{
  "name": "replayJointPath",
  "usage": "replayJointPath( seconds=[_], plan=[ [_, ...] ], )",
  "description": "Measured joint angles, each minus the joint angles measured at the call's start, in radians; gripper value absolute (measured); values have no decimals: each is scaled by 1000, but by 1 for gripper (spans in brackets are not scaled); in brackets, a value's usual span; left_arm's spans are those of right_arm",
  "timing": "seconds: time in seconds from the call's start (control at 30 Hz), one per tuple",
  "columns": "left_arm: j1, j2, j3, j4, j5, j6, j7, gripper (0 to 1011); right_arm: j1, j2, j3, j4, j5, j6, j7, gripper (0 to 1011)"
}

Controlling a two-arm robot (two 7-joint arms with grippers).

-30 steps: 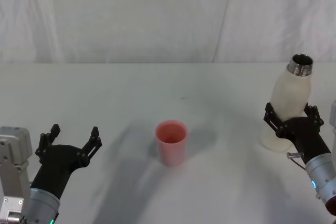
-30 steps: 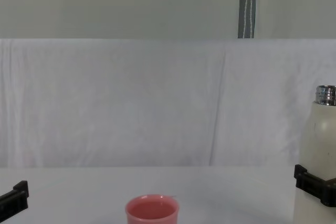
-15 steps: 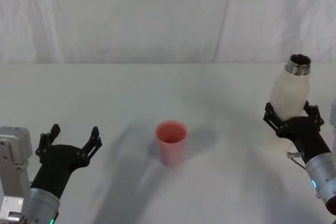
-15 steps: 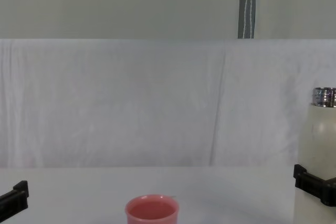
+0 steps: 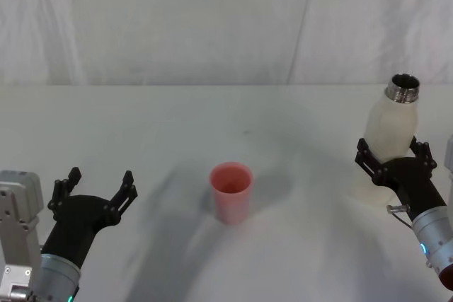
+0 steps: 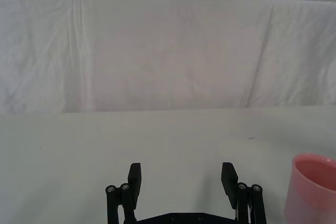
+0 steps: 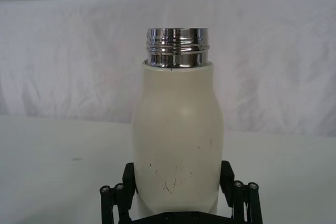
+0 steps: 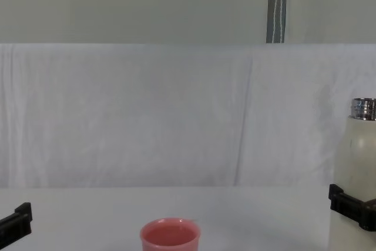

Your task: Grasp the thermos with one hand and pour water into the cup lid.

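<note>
The cream-white thermos with an open steel neck stands upright at the table's right side. My right gripper is open around its lower body, with one black finger at each side. One right fingertip shows at the thermos in the chest view. The pink cup lid stands upright at mid table, well left of the thermos, and its rim shows low in the chest view. My left gripper hovers open and empty at the near left, left of the cup lid. The water is out of view.
A white cloth covers the table and hangs as a backdrop behind it. A metal pole rises behind the backdrop. Bare cloth lies between the cup lid and each gripper.
The thermos between my right gripper's fingers has shifted slightly, its neck a little to the left and lower. The cup lid and my left arm have not moved.
</note>
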Motion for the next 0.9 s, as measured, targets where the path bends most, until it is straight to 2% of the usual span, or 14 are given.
replayJointPath(
  seconds=[0.9],
  plan=[
    [0, 0, 0, 0, 0, 0, 0, 1001, -21, 11, 2, -30, 11, 10, 9, 1002]
  ],
)
